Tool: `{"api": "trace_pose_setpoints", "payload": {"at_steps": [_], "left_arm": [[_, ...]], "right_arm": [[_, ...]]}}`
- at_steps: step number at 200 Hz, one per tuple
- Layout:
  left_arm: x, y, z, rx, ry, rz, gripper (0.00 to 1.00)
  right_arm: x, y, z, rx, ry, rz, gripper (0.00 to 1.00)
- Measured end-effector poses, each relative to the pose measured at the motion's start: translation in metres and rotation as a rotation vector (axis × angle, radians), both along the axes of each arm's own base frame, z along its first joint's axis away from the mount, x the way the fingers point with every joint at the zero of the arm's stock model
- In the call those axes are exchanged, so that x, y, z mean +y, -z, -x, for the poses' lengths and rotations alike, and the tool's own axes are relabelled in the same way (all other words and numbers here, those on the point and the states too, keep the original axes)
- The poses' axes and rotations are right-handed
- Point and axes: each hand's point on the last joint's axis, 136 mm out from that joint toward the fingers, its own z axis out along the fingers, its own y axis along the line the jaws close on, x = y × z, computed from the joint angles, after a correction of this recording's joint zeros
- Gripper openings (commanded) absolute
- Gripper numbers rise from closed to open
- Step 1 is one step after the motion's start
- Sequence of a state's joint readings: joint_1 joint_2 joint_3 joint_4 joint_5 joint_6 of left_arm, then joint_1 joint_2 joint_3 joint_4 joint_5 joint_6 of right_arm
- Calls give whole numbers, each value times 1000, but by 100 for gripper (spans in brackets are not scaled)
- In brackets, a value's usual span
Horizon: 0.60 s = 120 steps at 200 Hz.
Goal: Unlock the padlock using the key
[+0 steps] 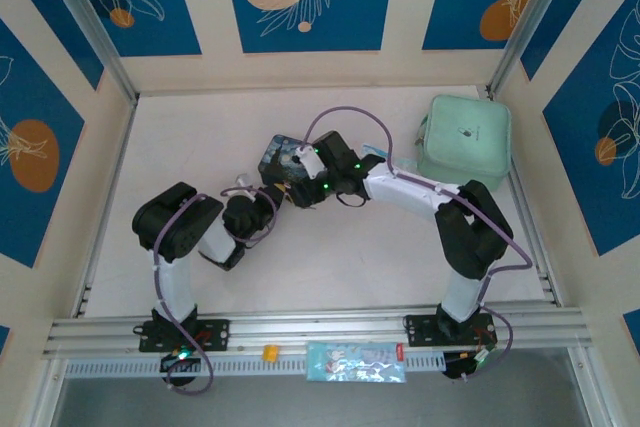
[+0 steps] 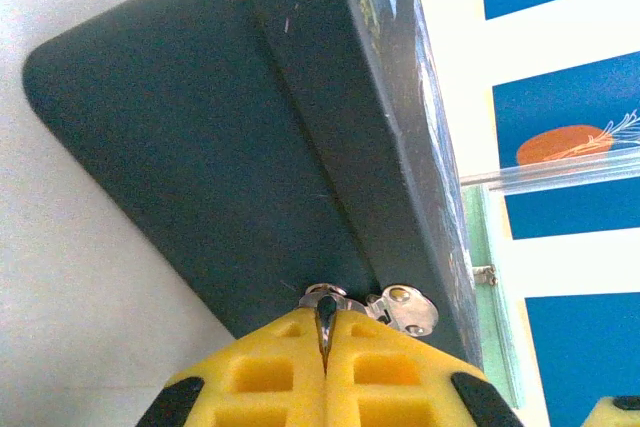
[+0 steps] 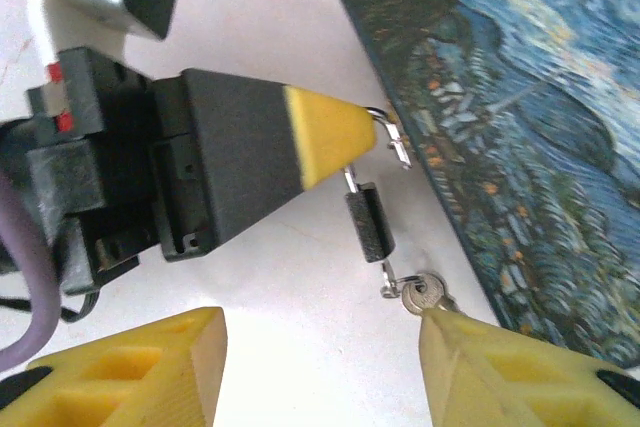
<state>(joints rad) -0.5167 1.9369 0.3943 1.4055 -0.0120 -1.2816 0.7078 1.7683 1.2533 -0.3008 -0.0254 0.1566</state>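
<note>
Beside the painted tin (image 3: 520, 117), above the white surface (image 3: 270, 277), finding the padlock (image 3: 368, 225) held up edge-on, black body just off the tin's edge, shackle end pointing toward the tin's metal hasp (image 2: 405, 309). Recording the left pincer (image 3: 372, 130) as clamped tight, yellow tips pressed together on a thin metal loop at the top of the lock. Judging this loop to be the shackle, though not seeing the contact plainly enough to rule out the hasp. Noting the key (image 3: 424, 294) at the opposite end of the body, round head showing, blade seemingly seated in the keyway. Recording the right pincer (image 3: 322, 319) as standing roughly half wide, gripping nothing, one fingertip (image 3: 450, 347) just beside the key head, possibly touching it.

Assessing progress: rating the lock as steadied and the key as apparently inserted. Not seeing any gap at the shackle's foot, so treating the lock as not yet opened. Being unable to tell whether the key is turned. Listing as outstanding: taking hold of the key head, turning it, drawing the shackle free of the body. Flagging a risk: small key head, wide-standing fingers, lock free to swivel about the left pincer's hold. Also noting a mint-green case (image 1: 465, 139) well apart at the far right, playing no part.
</note>
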Motion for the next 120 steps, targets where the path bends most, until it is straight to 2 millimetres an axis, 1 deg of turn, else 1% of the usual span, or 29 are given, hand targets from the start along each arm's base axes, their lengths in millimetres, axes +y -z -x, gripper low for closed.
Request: {"api": "trace_pose_setpoints", "payload": {"at_steps": [17,30,55,64,78,96,120], "left_arm": [[1,1,0,1,-5,-2,0],[3,1,0,0,-12,-4,0],[4,1,0,-5,-28,-9,0],[5,1,0,-5,-37,-8,0],[7,1,-2,-1,-59,-3,0],[8,1,-2,2,-78,2,0],[11,1,-4,0,-105,-1,0]], "right_arm": [[-11,1,-11,33,99,-3,56],[-25,2,-24,69,210,-14,59],[-52,7,-48,127,412,-33,60],[-57,12,-54,144,465,-31,60],[-59,20,-59,174,527,-28,60],[-55,34,-65,223,591,-12,60],[-48,35,-74,249,637,-42,60]]}}
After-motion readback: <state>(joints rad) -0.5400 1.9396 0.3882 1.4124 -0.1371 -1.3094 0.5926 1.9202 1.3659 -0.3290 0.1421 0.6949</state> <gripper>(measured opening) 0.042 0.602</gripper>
